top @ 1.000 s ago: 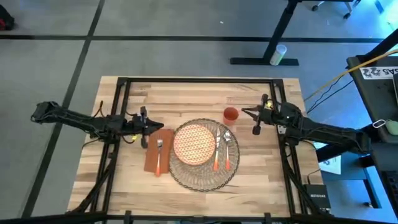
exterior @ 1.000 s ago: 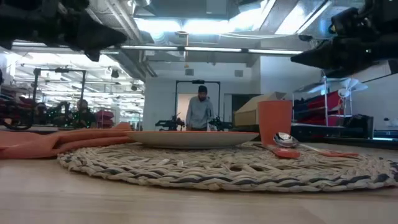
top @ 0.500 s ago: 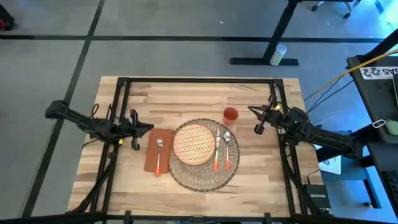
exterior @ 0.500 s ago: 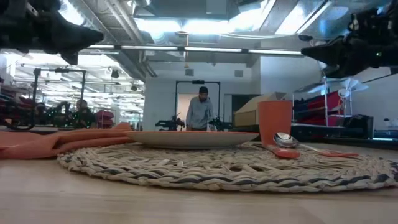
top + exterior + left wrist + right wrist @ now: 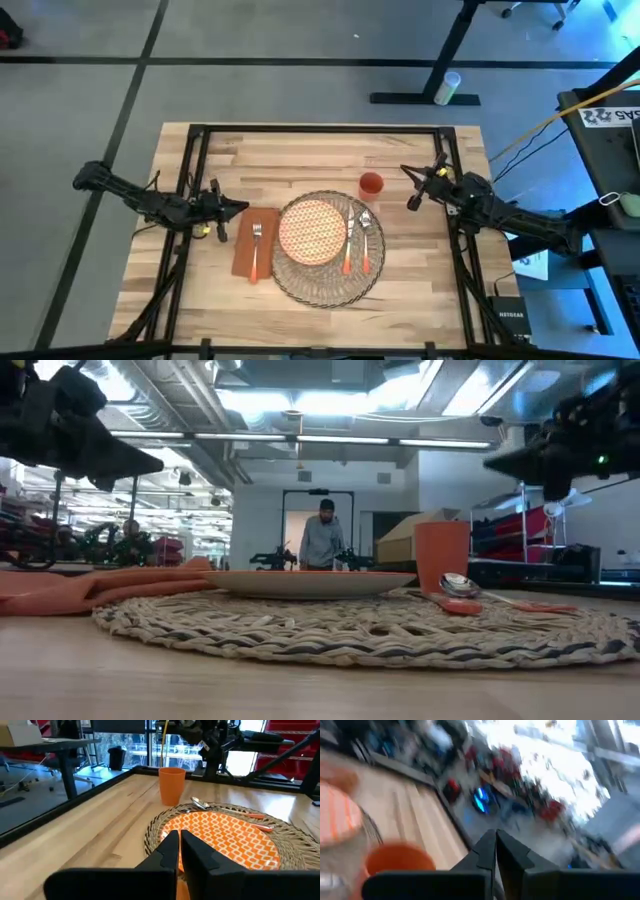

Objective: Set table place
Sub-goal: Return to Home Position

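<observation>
Pulled farther back from the mat (image 5: 310, 285), left jaws sit clenched and empty at ten o'clock, right jaws likewise at two o'clock.

Both arms have drawn back outward.
In the last second the dark two-finger left gripper (image 5: 238, 207) has moved off the far edge of the rust-orange rectangular cloth napkin (image 5: 255, 250), toward the left side of the light wooden plank table (image 5: 300, 150). The right gripper (image 5: 405, 171) has backed a little away from the small orange cup (image 5: 371, 184) and has turned slightly.
</observation>
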